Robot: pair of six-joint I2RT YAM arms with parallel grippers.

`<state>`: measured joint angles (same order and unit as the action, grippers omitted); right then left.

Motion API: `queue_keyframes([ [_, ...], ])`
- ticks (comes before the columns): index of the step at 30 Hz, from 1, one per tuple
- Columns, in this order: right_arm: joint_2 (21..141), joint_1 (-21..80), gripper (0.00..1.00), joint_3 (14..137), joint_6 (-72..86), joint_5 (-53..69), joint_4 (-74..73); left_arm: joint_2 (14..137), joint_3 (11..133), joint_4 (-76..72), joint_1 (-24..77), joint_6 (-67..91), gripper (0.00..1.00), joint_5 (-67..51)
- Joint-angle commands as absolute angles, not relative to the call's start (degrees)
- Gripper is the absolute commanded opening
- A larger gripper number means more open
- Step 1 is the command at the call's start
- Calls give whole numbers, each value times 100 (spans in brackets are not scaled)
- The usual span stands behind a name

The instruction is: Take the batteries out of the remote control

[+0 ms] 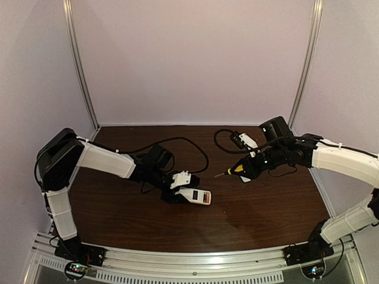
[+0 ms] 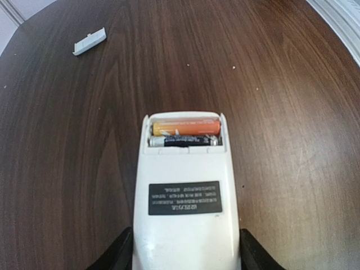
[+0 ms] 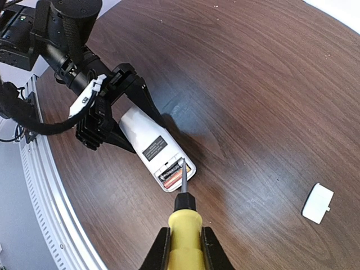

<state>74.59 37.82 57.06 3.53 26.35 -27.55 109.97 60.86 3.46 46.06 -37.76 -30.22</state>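
Observation:
The white remote control (image 2: pixel 185 191) lies back side up on the table, with its battery bay open at the far end. Two batteries sit in the bay, an orange one (image 2: pixel 185 125) and a dark one (image 2: pixel 183 141). My left gripper (image 2: pixel 185 250) is shut on the remote's near end, one finger on each side. It also shows in the top view (image 1: pixel 179 190). My right gripper (image 3: pixel 184 247) is shut on a yellow-handled screwdriver (image 3: pixel 184 222). The screwdriver's tip (image 3: pixel 181 163) points at the bay in the right wrist view. In the top view the screwdriver (image 1: pixel 235 170) is to the right of the remote (image 1: pixel 196 196).
The small white cover piece (image 3: pixel 318 202) lies loose on the dark wooden table (image 1: pixel 254 213); in the left wrist view it is at the far left (image 2: pixel 90 42). Black cables (image 1: pixel 195 148) trail behind the left arm. Purple walls close in the back and both sides.

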Motion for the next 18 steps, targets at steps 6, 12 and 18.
queue_keyframes([
  [6, 7610, 3745, 0, 6211, 161, 2399, -2817, 10056, 6045, 259, 4579, -4206, 0, -2225],
  [12, 7567, 3744, 0, 6383, 79, 2400, -2901, 9618, 5751, -105, 4579, -4612, 0, -1854],
  [18, 7431, 3745, 0, 6493, -101, 2412, -2948, 9272, 5264, -711, 4570, -5051, 0, -1535],
])
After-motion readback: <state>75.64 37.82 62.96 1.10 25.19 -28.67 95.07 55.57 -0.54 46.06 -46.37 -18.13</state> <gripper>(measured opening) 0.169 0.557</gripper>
